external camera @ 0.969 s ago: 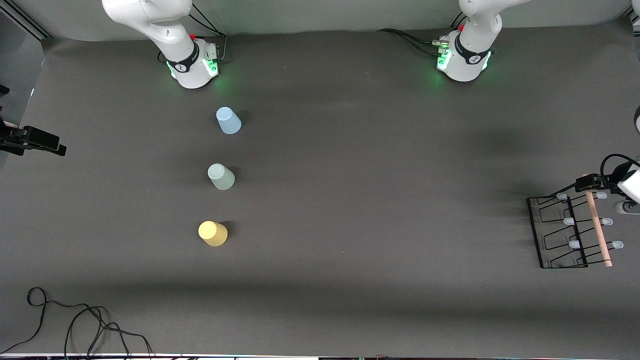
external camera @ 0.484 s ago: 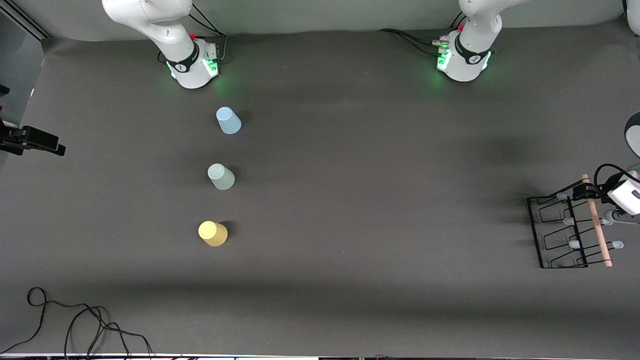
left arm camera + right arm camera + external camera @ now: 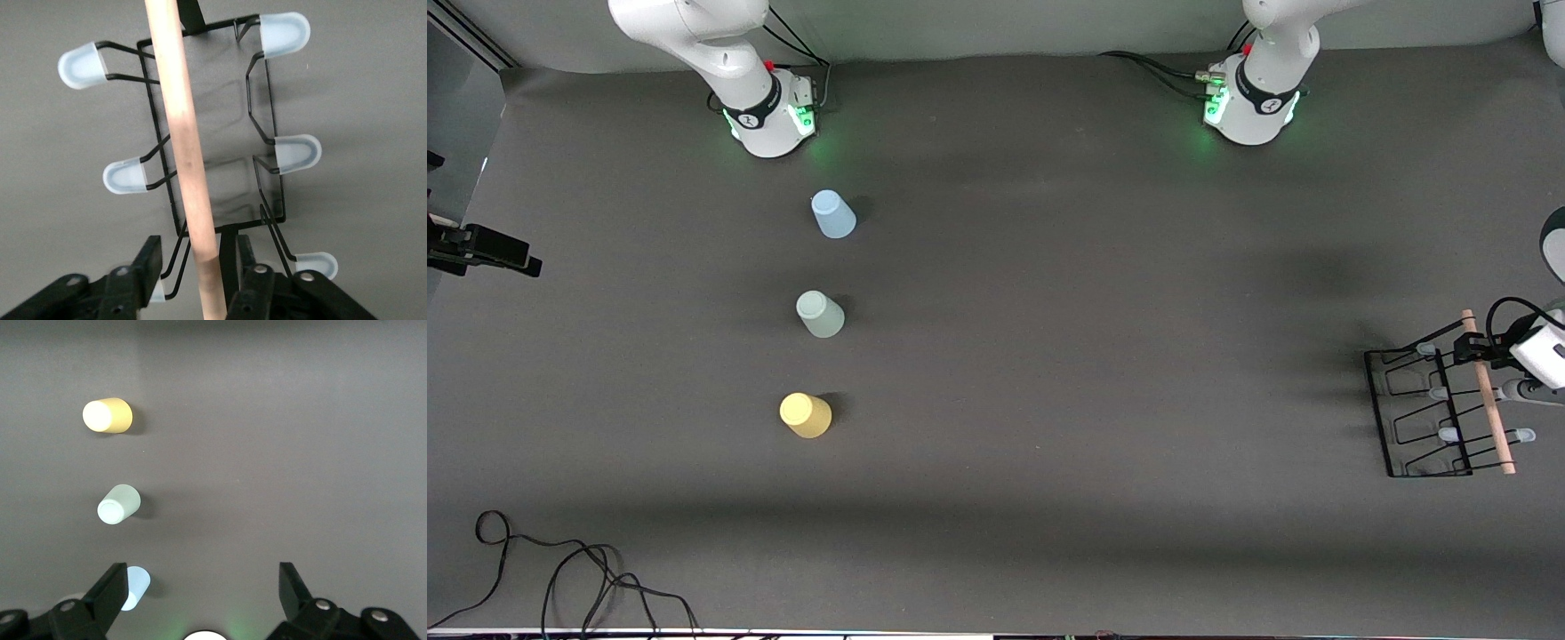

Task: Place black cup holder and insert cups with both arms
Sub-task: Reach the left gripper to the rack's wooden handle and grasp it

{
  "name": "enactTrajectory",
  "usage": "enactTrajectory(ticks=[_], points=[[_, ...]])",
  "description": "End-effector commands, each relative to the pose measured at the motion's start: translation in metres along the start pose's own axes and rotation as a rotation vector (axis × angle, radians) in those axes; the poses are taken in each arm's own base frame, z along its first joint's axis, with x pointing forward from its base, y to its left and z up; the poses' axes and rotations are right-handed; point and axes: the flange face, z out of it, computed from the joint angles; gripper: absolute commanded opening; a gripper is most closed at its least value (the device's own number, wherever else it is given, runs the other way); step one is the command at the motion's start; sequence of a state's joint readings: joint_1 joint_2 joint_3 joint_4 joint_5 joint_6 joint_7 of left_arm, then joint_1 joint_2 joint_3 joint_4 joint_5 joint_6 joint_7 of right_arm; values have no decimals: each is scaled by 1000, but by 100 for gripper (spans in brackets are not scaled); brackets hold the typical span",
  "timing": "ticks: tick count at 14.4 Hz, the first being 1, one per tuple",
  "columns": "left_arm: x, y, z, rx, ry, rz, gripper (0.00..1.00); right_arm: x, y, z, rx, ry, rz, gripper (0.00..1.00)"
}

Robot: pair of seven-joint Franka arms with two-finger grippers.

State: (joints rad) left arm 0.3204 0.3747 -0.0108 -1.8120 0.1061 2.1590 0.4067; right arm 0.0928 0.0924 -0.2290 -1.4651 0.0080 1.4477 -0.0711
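The black cup holder stands at the left arm's end of the table, its light wooden rod along the top. My left gripper is open, one finger on each side of the rod at its end farther from the camera. In the left wrist view the rod runs between the open fingers of my left gripper, above the cup holder's wire base. The light blue, pale green and yellow cups stand in a row in front of the right arm's base. My right gripper is open and empty, high over the table; its view shows the yellow, green and blue cups.
The two arm bases glow green along the table's edge farthest from the camera. A black device sticks in at the right arm's end. Loose black cables lie at the near corner on that end.
My left gripper has come down a little around the wooden rod. The cup holder, the cups and the right arm have not moved.
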Motion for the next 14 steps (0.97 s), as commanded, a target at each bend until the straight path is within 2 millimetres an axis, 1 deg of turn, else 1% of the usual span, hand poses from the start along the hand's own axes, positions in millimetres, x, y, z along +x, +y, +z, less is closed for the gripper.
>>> enactTrajectory(ticks=[1, 2, 5, 7, 8, 10, 11, 12, 14], points=[[7, -1, -1, 11, -9, 23, 18, 2, 2, -1, 13, -15, 13, 100], [7, -2, -1, 11, -9, 23, 1, 1, 2, -1, 13, -16, 13, 100], [9, -2, -6, 15, -1, 24, 0, 2, 2, 0, 13, -18, 14, 100], [9, 4, -19, 16, 5, 23, 0, 2, 2, 0, 13, -18, 13, 100], [9, 10, -30, 8, -9, 24, 0, 3, 1, -1, 10, -16, 11, 100], [11, 29, -57, -13, -42, 12, 0, 3, 1, -1, 4, -17, 9, 100], [15, 47, -68, -13, -49, -3, 0, 3, 2, -1, 5, -17, 11, 100], [20, 67, -77, -10, -46, -19, 0, 2, 2, -2, 5, -15, 12, 100], [31, 120, -90, -3, -34, -60, 0, 3, 0, -2, 11, -13, 11, 100]])
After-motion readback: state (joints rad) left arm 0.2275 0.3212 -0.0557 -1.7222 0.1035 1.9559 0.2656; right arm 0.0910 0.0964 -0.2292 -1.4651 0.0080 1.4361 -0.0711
